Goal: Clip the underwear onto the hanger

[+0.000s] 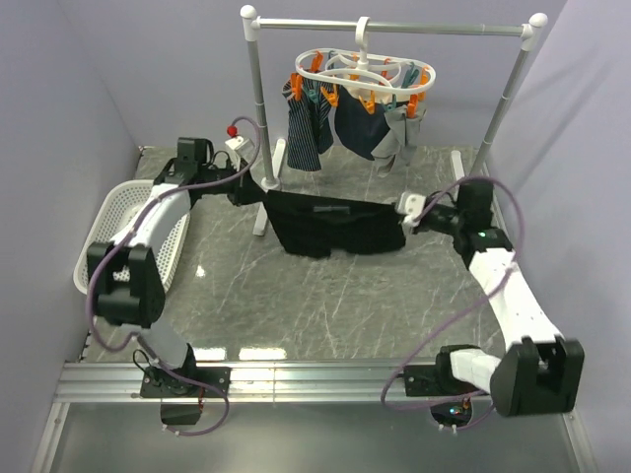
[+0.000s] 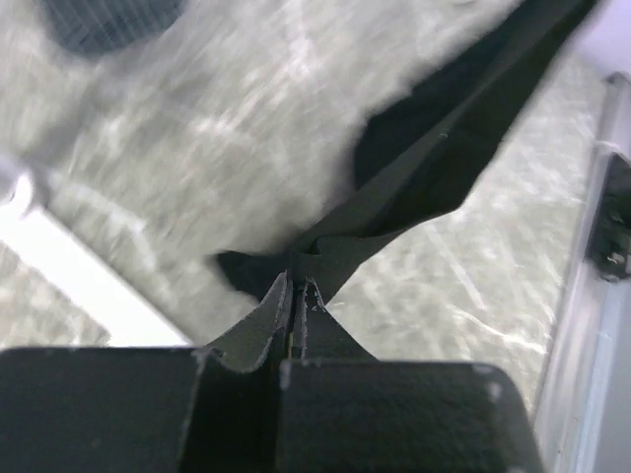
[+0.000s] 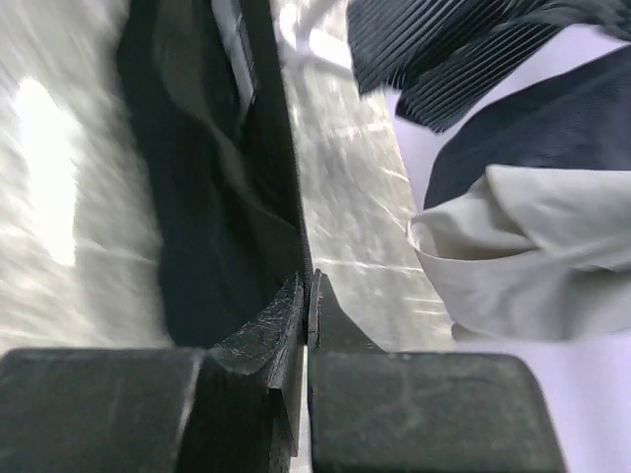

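The black underwear (image 1: 335,225) is stretched flat between my two grippers, held above the marble table below the hanger. My left gripper (image 1: 264,187) is shut on its left waistband corner, which shows in the left wrist view (image 2: 414,168) running from the closed jaws (image 2: 298,286). My right gripper (image 1: 406,215) is shut on the right corner; in the right wrist view the cloth (image 3: 217,197) hangs from the closed jaws (image 3: 307,281). The white oval hanger (image 1: 363,71) with orange and teal pegs hangs by its hook from the rail, behind and above the underwear.
A silver rail stand (image 1: 254,108) with white ball ends carries the hanger. A dark striped garment (image 1: 304,133), a dark piece and a grey sock-like piece (image 1: 394,138) hang clipped on it. A white basket (image 1: 128,232) sits at the table's left edge.
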### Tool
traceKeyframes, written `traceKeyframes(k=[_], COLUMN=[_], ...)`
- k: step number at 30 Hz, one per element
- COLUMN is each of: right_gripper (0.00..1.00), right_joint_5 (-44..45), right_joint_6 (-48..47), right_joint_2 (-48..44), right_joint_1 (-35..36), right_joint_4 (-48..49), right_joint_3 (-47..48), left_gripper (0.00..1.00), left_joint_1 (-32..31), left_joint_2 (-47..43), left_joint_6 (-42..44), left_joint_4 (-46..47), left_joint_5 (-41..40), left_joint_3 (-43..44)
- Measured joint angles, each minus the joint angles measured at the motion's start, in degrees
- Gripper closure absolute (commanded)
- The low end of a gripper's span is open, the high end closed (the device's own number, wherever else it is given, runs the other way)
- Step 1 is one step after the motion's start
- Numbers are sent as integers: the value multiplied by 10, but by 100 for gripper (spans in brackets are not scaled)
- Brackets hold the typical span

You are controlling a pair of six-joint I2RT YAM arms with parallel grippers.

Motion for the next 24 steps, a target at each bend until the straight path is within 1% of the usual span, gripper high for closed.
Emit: traceKeyframes(k=[2,4,8,11,14,16,18,22,24], right_gripper=[100,100,100,100,100,100,100,100,100], right_joint_5=[-17,-27,-39,-38,-34,-31,-27,-14,-8], right_joint_6=[72,137,242,293,310,311,309,299,296], right_joint_2=[-45,-93,-191,-259,-293,-282,-240,-120,-62], right_joint_1=[-10,-11,-33,-44,-47,-48,-49,-51,-53], right_joint_4=[-27,-57,-91,-109,-117,-115,-109,-88,-74], right_joint_3=[18,17,-18,-53,-75,-76,-72,-28,6], left_gripper=[100,100,100,100,100,100,100,100,100], left_joint_1=[0,-4,-6,-15,-29,-41,-47,-51,-52], left_joint_2=[-54,-115,-211,-261,-297,-301,-284,-206,-161], left_joint_6=[9,17,53,98,138,161,177,194,200], left_joint_4=[7,14,-4,-38,-64,-74,-76,-69,-64], left_joint_5=[24,43,66,70,62,52,42,18,5], left_joint_3=[-25,-58,-93,-113,-144,-158,-158,-128,-94])
